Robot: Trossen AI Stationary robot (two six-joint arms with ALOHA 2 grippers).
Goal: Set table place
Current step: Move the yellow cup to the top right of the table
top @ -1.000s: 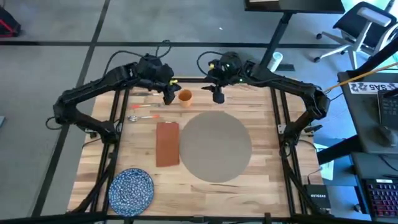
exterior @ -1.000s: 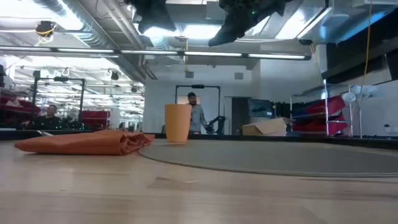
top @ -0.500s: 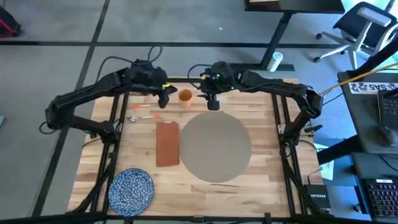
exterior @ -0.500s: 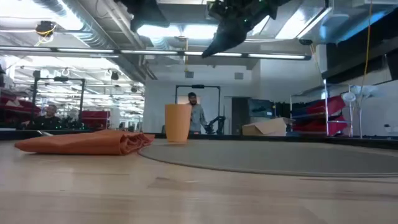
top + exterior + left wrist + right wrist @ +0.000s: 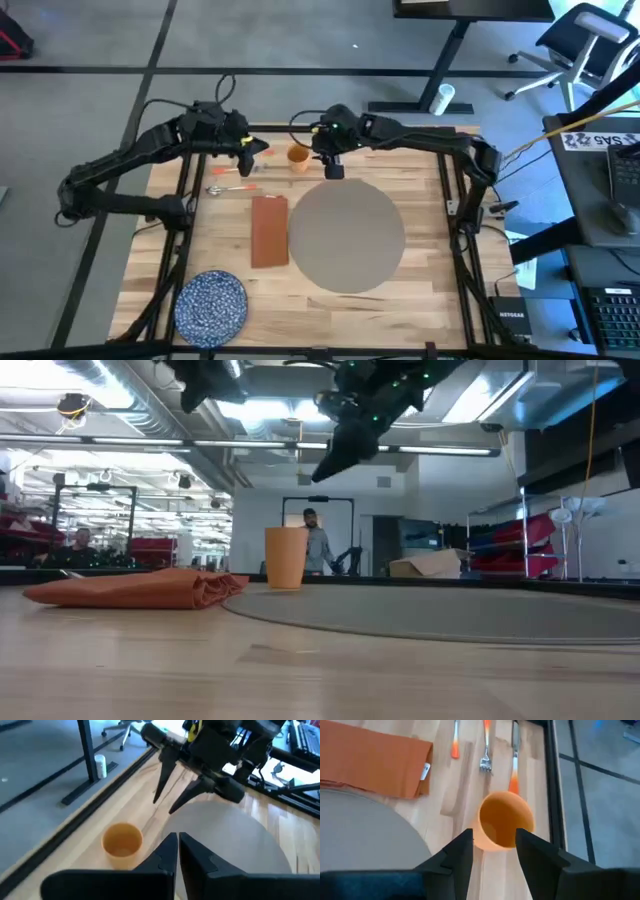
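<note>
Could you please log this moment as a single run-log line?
right gripper: open, above cup | left gripper: shut, near cutlery | placemat: bare | napkin: beside placemat | plate: table corner

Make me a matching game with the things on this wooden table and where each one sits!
Things:
1. small orange cup
2. rust-red rectangular napkin
3. blue speckled round plate
4. large round grey-beige placemat

Places:
A. at a table corner, away from the arms
B. middle of the table
C. under the open right gripper
D. beside the placemat

Pairs: 1-C, 2-D, 3-A, 4-B
</note>
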